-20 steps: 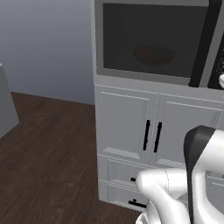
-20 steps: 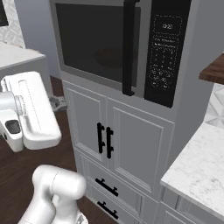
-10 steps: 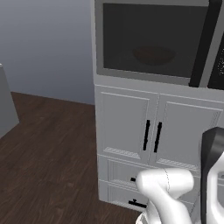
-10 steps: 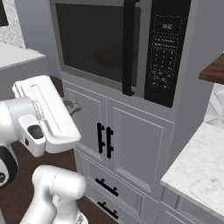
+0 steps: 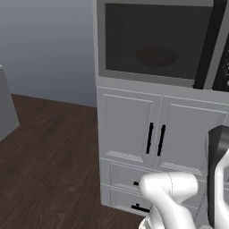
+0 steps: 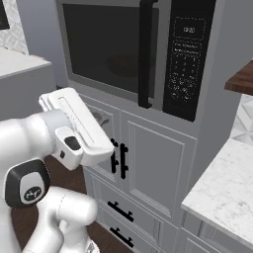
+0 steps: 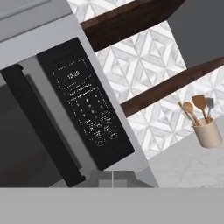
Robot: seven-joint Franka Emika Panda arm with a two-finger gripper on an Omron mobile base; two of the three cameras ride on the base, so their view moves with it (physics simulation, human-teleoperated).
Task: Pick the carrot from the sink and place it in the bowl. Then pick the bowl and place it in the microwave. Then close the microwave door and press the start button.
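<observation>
We count one bowl (image 5: 157,55) behind one closed microwave door (image 6: 106,47), then one dark keypad panel (image 7: 86,114) and one utensil crock (image 7: 208,132). Our gripper (image 7: 112,178) is closed, empty, well clear.

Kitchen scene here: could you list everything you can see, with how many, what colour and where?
microwave: one, grey, built in above the cabinets
microwave door: one, grey frame with dark window, shut, black handle at its right
bowl: one, reddish-brown, dimly seen behind the door window
control panel: one, black, right side of the microwave
cabinet doors: two, grey, black handles, below the microwave
drawers: two, grey, black handles, under the cabinet doors
counter: one, white marble, right of the cabinets
utensil pot: one, beige, on the counter, holding wooden utensils
shelves: two, dark wood, on the tiled wall
floor: dark wood
gripper: one, shut, aimed toward the control panel
</observation>
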